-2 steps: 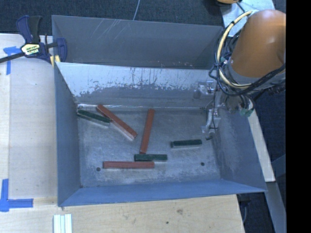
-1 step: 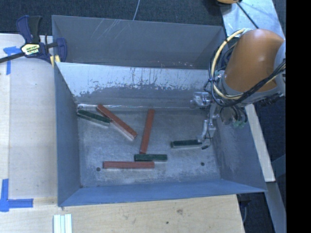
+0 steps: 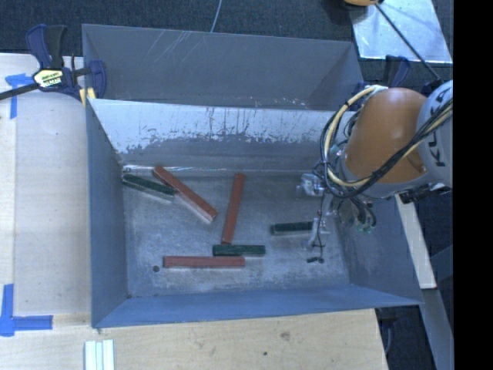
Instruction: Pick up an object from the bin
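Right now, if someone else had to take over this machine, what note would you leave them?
Gripper: down at the right side of the bin, just beside the right end of a short green stick. I cannot see it holding anything.
Other things on the floor: slanted brown stick and left green stick at the back left, long brown stick in the middle, front brown stick with the middle green stick at its right end.
Done: nothing lifted yet.
Left: grip one thing, probably the short green stick, and lift it out.
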### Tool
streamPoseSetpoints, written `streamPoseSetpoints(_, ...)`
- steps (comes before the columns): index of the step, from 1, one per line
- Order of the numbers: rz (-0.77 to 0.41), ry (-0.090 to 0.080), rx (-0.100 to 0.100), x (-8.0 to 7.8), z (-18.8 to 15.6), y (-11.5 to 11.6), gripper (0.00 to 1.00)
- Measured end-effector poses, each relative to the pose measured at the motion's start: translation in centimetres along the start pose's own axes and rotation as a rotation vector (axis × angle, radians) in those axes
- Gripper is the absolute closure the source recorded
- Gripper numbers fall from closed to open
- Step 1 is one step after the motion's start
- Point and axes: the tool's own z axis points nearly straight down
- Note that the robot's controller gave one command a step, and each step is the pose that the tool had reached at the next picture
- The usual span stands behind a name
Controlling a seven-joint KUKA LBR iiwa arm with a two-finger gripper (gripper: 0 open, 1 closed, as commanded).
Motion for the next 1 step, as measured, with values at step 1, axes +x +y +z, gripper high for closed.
streamPoseSetpoints(1, -0.113, 0.005, 0.000, 1.17, 4.14, -2.00, 1.00)
